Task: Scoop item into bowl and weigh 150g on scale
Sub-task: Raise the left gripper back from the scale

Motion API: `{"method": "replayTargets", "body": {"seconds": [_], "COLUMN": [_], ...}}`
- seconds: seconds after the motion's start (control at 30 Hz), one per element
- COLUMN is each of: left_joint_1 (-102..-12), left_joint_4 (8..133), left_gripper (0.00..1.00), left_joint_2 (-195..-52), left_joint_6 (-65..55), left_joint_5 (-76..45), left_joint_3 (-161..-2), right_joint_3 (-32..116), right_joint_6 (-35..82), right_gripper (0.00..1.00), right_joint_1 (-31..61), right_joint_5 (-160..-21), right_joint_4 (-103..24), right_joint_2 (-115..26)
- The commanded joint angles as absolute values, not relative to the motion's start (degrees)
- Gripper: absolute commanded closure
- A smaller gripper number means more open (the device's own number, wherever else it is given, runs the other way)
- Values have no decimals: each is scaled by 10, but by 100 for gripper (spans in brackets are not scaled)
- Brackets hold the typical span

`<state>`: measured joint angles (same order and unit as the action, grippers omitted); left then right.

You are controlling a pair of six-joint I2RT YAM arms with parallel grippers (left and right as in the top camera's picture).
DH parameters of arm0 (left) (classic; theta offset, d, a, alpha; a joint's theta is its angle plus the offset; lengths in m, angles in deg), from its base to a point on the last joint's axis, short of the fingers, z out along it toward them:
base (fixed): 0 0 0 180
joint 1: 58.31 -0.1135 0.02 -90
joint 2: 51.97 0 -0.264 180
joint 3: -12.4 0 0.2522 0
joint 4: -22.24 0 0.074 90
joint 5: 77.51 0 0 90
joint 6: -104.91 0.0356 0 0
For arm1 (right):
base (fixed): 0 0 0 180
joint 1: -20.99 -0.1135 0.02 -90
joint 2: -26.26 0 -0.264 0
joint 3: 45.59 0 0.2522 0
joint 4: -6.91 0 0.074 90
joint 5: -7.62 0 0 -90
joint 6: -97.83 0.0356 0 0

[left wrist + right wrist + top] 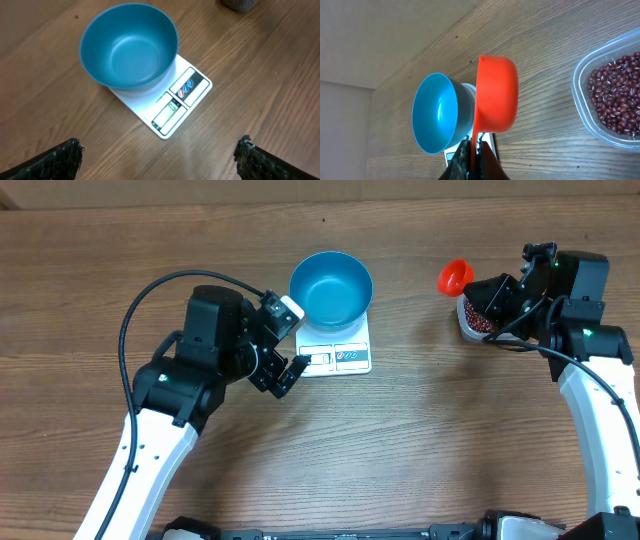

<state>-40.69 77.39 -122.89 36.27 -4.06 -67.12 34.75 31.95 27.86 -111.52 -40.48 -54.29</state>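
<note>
Standing empty on the white kitchen scale [338,356], the blue bowl [331,288] had the left gripper [160,155] spread wide beside it, holding nothing. The right gripper [472,160] clamped the orange scoop [495,95] near the tub [576,77] of red beans [615,97]; a tilted carry could scatter beans across the table [450,430].

I get bright, even light on all three feeds; the bowl [130,47] throws only a soft shadow on the table [260,100], with a faint sheen inside it.
</note>
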Motion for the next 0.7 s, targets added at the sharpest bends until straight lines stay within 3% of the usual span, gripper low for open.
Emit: {"method": "replayTargets", "body": {"seconds": [0.0,0.33,0.67], "left_joint_1": [-434,-466,-467], "left_joint_4": [766,781,774], "left_gripper": [0,0,1], "left_joint_2": [-1226,-1227,-1242], "left_joint_6": [379,447,413], "left_joint_5": [-65,-115,-112], "left_joint_3": [-673,-673,-673], "right_joint_3": [362,362,362], "right_joint_6": [315,315,313], "right_gripper": [96,96,96], "right_joint_1": [281,281,281], "right_joint_5": [-1113,-1113,-1113], "right_joint_4": [-402,-402,-402], "right_joint_2": [-541,-541,-541]}}
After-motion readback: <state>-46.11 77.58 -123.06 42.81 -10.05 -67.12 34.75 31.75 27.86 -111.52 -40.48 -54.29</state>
